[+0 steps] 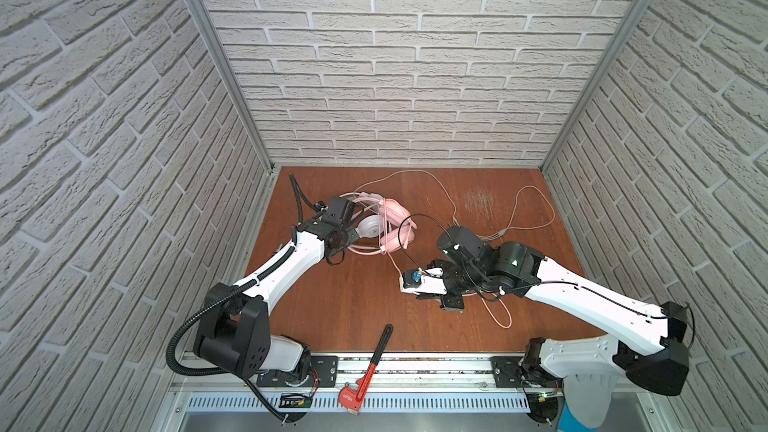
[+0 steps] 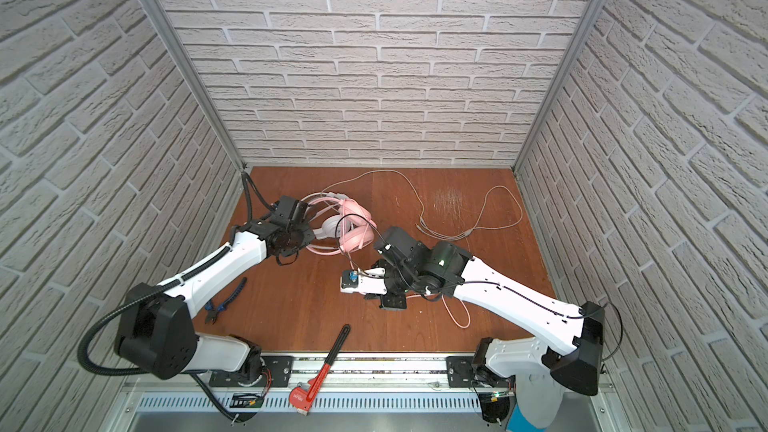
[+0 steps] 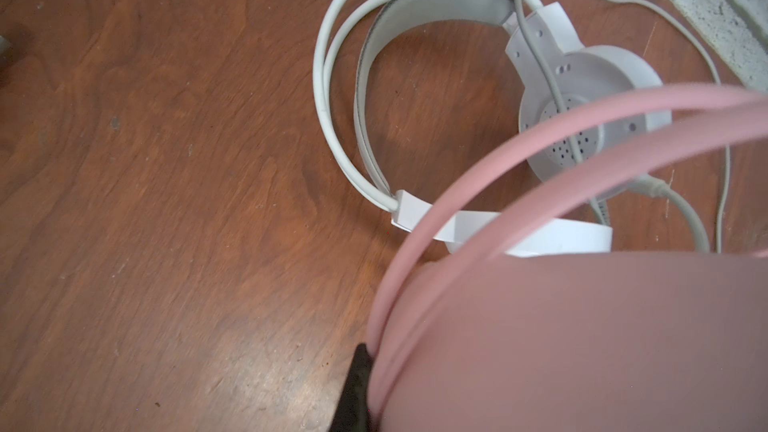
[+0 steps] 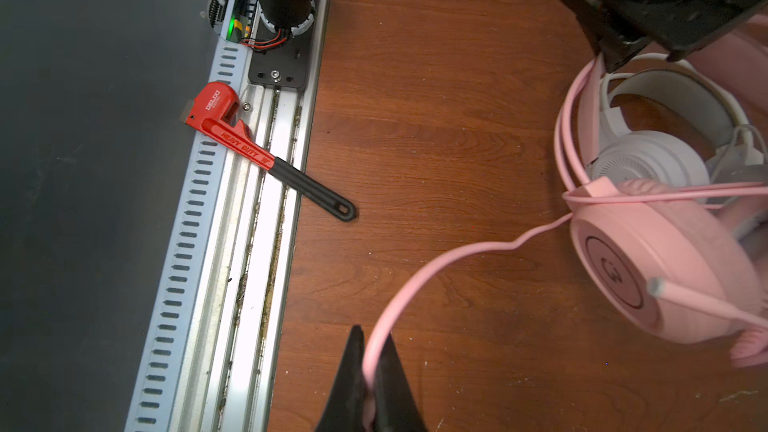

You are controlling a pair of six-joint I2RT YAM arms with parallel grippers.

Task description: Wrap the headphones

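Wrap judged under way. Pink headset [image 1: 395,222] laid over white headset [image 1: 368,227], rear left of tabletop [image 1: 332,305]. Left fingers [image 3: 357,384] clamped on pink headband [image 3: 540,347]. Right fingers [image 4: 352,380] pinched shut on pink cable [image 4: 436,263]. White cable [image 1: 440,193] left sprawled, untouched.

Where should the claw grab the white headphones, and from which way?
Probably by the thin white headband arch, coming straight down from above with the claw across the bands. The white headset lies flat on the table. Its arch is bare and narrow, but the pink headset has bands crossing over its earcup.
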